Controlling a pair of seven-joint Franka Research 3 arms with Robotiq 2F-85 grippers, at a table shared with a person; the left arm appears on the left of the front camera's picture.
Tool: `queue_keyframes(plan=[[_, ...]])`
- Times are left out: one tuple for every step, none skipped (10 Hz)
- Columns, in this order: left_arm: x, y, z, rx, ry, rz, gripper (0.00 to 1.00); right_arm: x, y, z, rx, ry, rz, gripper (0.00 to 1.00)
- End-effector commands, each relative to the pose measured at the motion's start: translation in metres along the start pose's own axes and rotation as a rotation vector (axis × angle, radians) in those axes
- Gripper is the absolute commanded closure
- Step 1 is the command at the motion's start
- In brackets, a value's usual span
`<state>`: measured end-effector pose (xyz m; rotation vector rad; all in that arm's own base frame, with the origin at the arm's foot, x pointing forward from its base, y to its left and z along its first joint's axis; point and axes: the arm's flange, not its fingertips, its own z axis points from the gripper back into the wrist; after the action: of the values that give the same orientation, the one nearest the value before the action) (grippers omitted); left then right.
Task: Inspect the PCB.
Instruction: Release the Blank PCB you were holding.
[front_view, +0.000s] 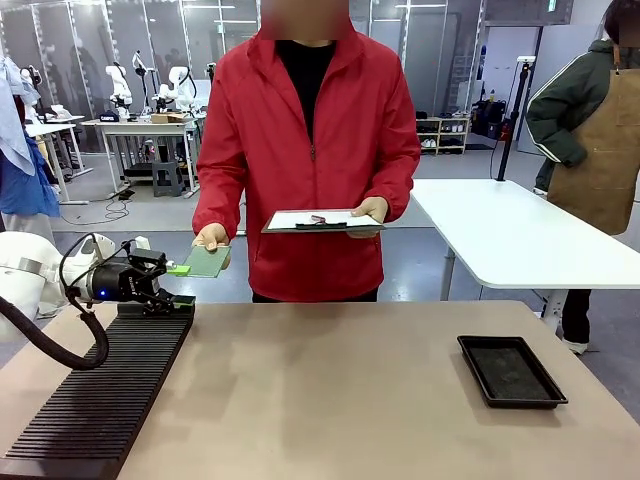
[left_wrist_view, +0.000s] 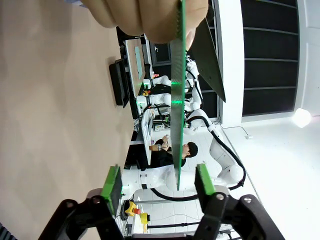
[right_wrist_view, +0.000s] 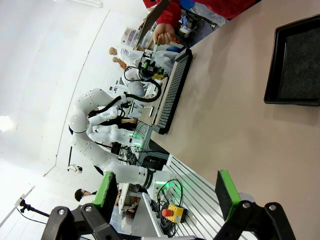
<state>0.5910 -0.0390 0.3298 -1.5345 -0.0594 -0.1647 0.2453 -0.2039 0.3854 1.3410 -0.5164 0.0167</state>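
Tan table; person's hand holds PCB inside wide left tool; right tool wide.

Floor: smooth grey, with cables lying at the far left.
Near table: wide tan top across the foreground.
White table: behind on the right, on pale legs.
Workbenches: far back left, loaded with equipment.
Shelves: low, against the back wall, holding small items.
Back wall: tall glass panels in dark frames.
Pole: black, upright, right of the shelves.
Light: bright and even.
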Motion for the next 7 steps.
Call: queue_keyframes(plan=[[-0.0010, -0.0079, -0.0002, -0.006, -0.014, -0.007, 0.00, -0.0003, 0.0011, 0.0010, 0.002, -0.005, -0.001, 0.00], [-0.0010, -0.0093, -0.0005, -0.008, -0.016, -0.011, 0.00, -0.0003, 0.0011, 0.0010, 0.002, -0.005, -0.001, 0.00], [-0.0013, -0.0099, -0.0003, -0.007, -0.022, -0.010, 0.00, -0.0003, 0.0011, 0.0010, 0.002, -0.005, -0.001, 0.00], [-0.0029, -0.0107, 0.0015, -0.004, -0.030, -0.009, 0.00, -0.0003, 0.0011, 0.0010, 0.002, -0.005, -0.001, 0.00], [-0.0066, -0.0113, 0.0039, -0.008, -0.004, -0.032, 0.00, -0.0003, 0.0011, 0.0010, 0.002, -0.005, -0.001, 0.00], [0.0009, -0.0058, 0.0014, 0.002, -0.003, -0.010, 0.00, -0.0003, 0.0011, 0.0010, 0.002, -0.005, -0.001, 0.00], [0.0009, -0.0058, 0.0014, 0.002, -0.003, -0.010, 0.00, -0.0003, 0.0011, 0.0010, 0.002, -0.005, -0.001, 0.00]])
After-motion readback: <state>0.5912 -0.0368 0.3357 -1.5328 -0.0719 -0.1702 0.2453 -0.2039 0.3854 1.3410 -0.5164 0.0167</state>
